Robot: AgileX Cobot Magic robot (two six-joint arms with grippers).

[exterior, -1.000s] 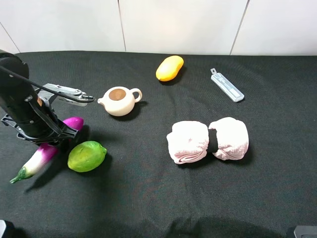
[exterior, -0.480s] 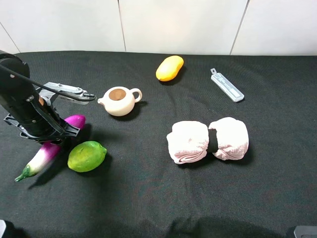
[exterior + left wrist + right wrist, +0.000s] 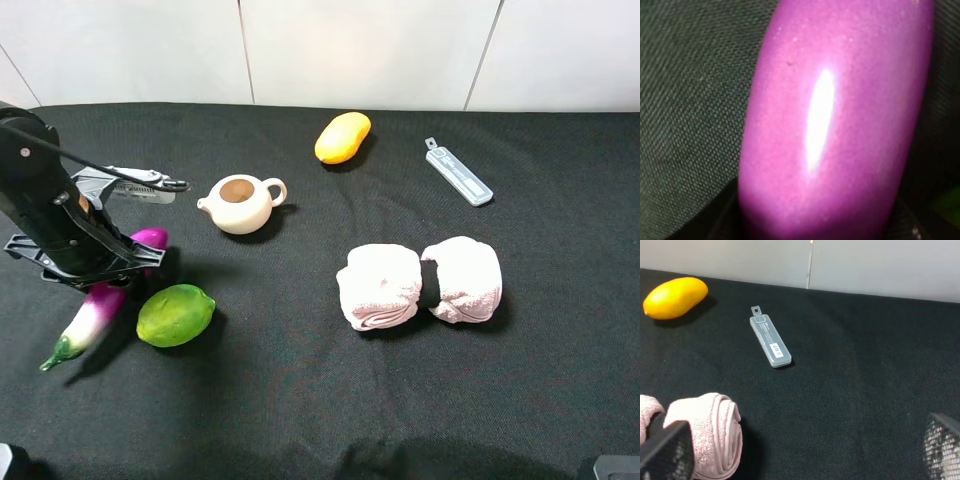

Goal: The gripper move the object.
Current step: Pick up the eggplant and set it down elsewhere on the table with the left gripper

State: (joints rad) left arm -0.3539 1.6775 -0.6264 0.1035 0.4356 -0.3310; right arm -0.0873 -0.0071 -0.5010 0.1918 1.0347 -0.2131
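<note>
The left end effector (image 3: 104, 270) is clamped on the purple eggplant (image 3: 90, 318) beside the green fruit (image 3: 175, 314); the right end effector (image 3: 805, 452) is wide apart over the worktop (image 3: 860, 390)

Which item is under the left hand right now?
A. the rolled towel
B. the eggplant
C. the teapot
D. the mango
B: from above, the left arm sits right over the purple eggplant, and glossy purple skin fills the left wrist view.
</note>
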